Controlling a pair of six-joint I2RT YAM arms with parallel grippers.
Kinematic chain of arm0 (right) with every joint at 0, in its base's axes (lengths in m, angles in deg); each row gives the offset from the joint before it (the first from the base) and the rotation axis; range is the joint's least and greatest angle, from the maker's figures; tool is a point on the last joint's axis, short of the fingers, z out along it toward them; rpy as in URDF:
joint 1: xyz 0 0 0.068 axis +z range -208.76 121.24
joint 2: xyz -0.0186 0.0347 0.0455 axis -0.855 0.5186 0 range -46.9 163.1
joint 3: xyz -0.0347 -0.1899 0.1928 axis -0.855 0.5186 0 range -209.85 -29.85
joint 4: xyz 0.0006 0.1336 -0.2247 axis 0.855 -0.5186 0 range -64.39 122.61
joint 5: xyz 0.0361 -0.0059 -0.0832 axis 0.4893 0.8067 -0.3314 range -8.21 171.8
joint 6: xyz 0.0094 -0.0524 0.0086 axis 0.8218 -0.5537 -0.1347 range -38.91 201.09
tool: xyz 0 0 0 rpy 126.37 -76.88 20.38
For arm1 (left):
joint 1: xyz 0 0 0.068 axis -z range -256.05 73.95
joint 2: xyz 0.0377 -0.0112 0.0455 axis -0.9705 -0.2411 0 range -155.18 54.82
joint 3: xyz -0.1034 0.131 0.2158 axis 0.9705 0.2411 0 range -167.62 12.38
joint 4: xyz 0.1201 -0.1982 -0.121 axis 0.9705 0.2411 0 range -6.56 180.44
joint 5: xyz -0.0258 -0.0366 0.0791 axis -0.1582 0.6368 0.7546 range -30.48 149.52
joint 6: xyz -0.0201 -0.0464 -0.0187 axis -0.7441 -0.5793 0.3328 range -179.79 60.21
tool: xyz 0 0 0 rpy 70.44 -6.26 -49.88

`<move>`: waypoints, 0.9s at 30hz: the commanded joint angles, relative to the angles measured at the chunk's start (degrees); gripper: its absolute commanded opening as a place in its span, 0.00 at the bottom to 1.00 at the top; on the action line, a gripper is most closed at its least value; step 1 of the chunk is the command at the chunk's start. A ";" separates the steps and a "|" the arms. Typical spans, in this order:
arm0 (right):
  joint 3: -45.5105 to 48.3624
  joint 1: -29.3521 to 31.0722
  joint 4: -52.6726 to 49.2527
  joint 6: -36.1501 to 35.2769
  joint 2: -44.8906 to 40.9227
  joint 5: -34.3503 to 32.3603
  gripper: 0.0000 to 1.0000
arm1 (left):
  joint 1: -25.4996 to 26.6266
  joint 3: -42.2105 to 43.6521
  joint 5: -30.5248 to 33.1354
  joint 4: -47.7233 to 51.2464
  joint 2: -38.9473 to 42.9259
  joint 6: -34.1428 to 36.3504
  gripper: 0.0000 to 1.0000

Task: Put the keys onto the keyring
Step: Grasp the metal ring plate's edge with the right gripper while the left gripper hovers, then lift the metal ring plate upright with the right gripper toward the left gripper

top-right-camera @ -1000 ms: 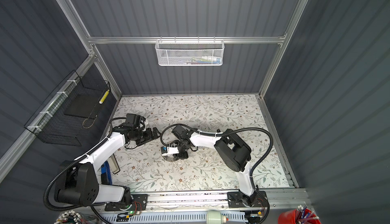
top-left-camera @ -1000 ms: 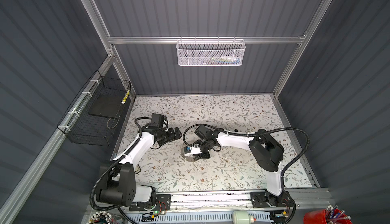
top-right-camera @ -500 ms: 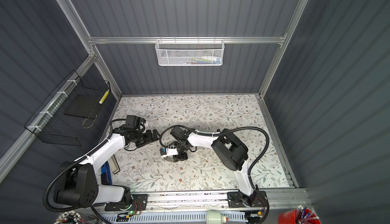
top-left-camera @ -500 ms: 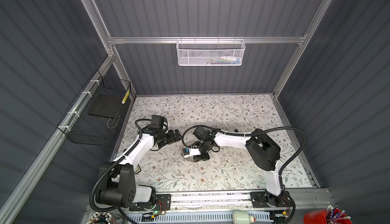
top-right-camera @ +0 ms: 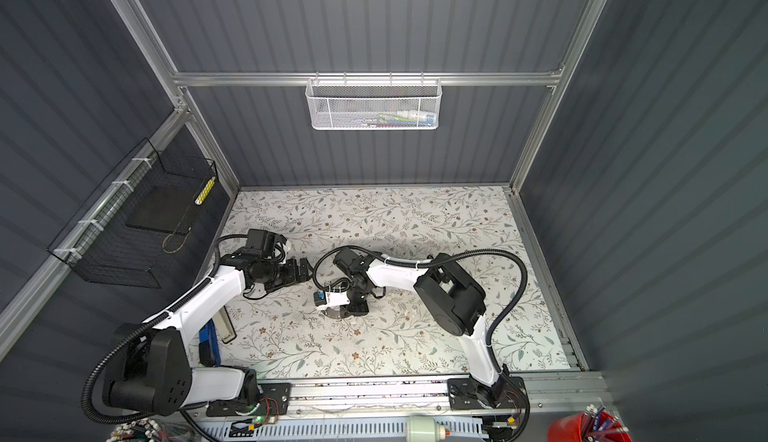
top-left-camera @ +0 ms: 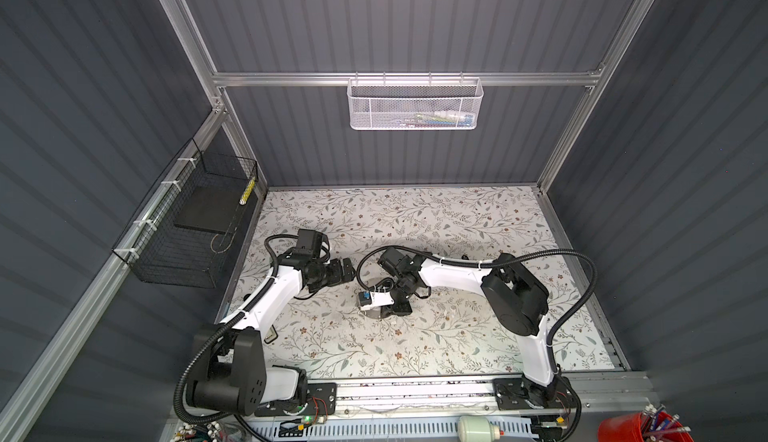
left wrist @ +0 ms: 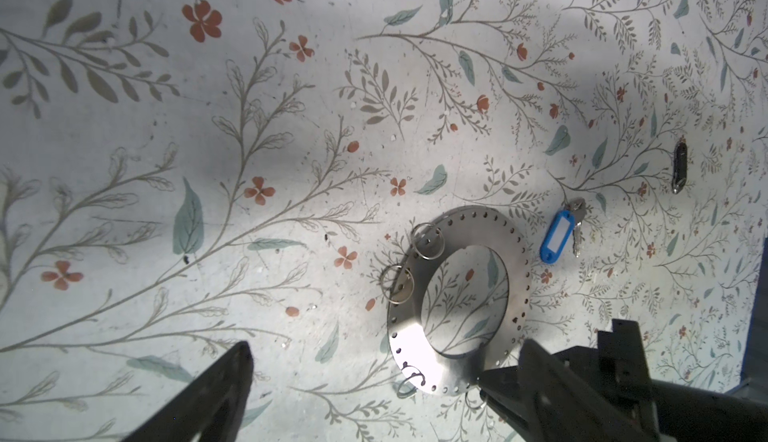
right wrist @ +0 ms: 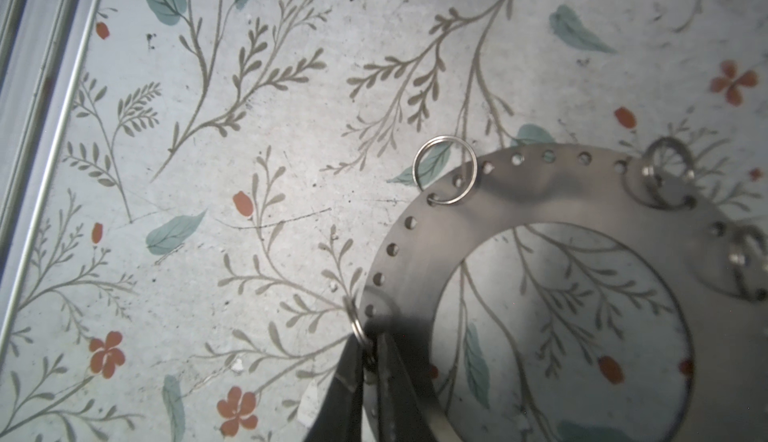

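A flat metal disc with a rim of small holes lies on the floral table, and several split keyrings hang from it. My right gripper is shut on one keyring at the disc's edge. A grey key lies just beyond the disc, beside a blue tag. My left gripper hovers open to the left of the disc, holding nothing. In both top views the left gripper sits just left of the right gripper.
A black oblong tag lies further off past the key. A black wire basket hangs on the left wall and a white mesh basket on the back wall. A blue object lies by the left arm's base.
The right gripper's jaws have closed onto the keyring at the disc's edge. The left arm has barely shifted and stays open.
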 commanded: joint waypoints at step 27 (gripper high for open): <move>8.64 -11.26 19.16 18.42 -20.71 23.03 0.00 | 0.14 4.77 -11.83 -23.75 21.39 14.81 0.95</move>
